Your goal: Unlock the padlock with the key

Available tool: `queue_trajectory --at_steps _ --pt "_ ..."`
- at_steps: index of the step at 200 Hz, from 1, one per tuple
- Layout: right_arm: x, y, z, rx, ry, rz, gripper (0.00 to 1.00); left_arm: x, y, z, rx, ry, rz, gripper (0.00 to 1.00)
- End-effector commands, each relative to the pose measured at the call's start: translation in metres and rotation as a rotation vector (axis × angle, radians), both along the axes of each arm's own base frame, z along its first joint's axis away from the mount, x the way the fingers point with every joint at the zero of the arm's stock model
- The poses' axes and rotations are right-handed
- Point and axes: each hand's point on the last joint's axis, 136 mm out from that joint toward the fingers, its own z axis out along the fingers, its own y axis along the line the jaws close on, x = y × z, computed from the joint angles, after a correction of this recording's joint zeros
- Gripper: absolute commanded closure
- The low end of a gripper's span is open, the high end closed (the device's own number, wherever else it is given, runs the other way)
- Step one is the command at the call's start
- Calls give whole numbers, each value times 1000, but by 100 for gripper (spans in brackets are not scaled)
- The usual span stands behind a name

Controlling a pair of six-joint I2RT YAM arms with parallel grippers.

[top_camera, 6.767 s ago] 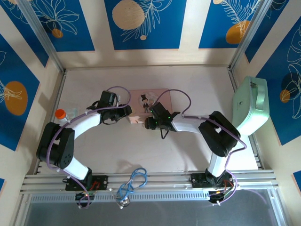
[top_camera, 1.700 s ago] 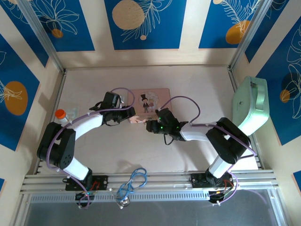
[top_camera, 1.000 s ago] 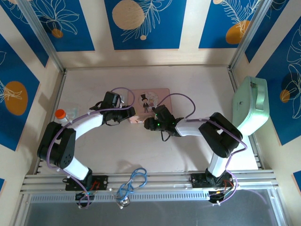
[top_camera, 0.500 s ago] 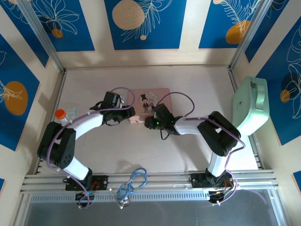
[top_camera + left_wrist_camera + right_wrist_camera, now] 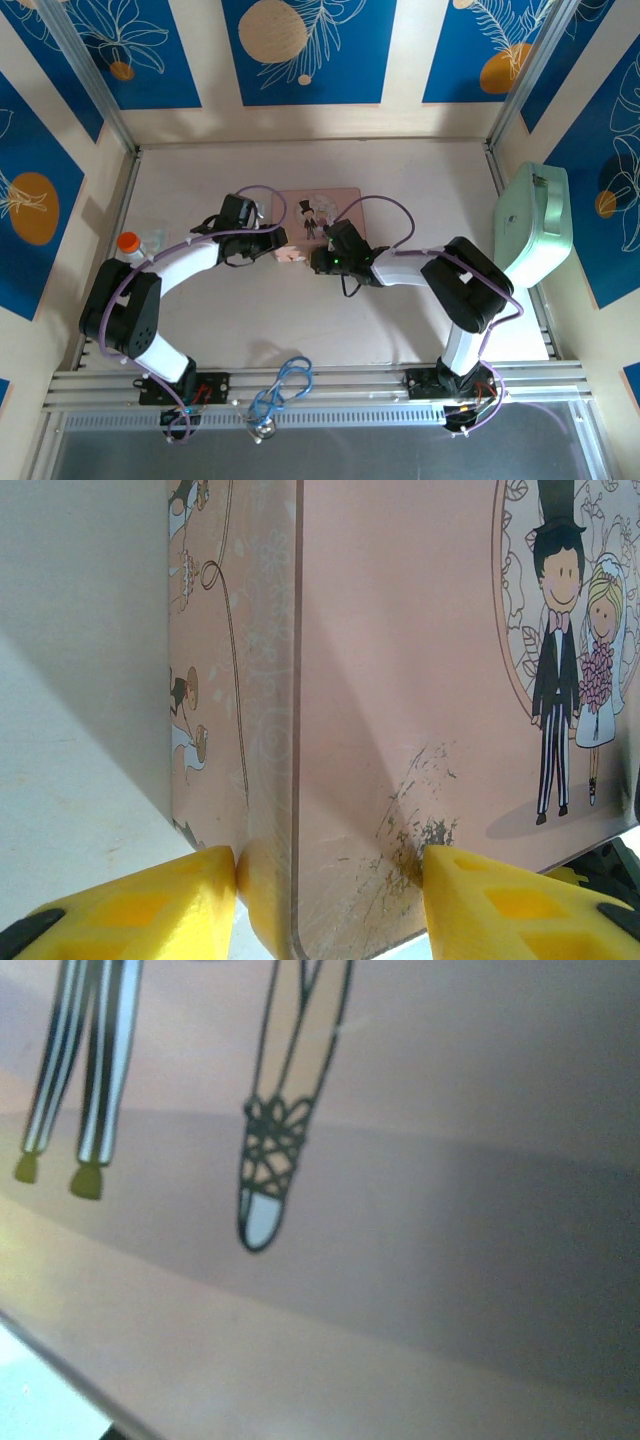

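The pink picture box (image 5: 338, 198) lies mid-table. My left gripper (image 5: 281, 244) is at its near-left corner. In the left wrist view one yellow finger (image 5: 130, 905) is at the side wall and the other finger (image 5: 510, 900) is at the lid of the box (image 5: 400, 680), and my left gripper (image 5: 330, 900) is about half open. My right gripper (image 5: 319, 259) sits against the box's near edge, and I cannot tell how its jaws stand. The right wrist view is very close to the box lid (image 5: 420, 1190) and its drawn figures. The blue-teal padlock and the key are hidden.
A mint green case (image 5: 535, 225) lies at the right wall. An orange-capped bottle (image 5: 128, 243) stands by the left arm. A blue looped cord (image 5: 281, 388) lies on the near rail between the arm bases.
Since 1.7 s ago my right gripper has stayed at the box's near edge. It has barely moved over the last half second. The left gripper keeps its place.
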Motion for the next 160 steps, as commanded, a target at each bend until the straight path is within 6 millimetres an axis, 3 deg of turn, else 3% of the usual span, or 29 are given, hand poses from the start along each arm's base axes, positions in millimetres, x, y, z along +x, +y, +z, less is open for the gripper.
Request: queue_trajectory --at_steps 1,49,160 --pt "-14 -12 -16 -26 78 -8 92 0 10 -12 34 41 36 51" --pt "-20 -11 -12 10 96 0 100 0 14 -13 40 45 54 51" --pt "-21 -12 -3 161 131 -1 100 -2 21 -20 32 72 70 53"
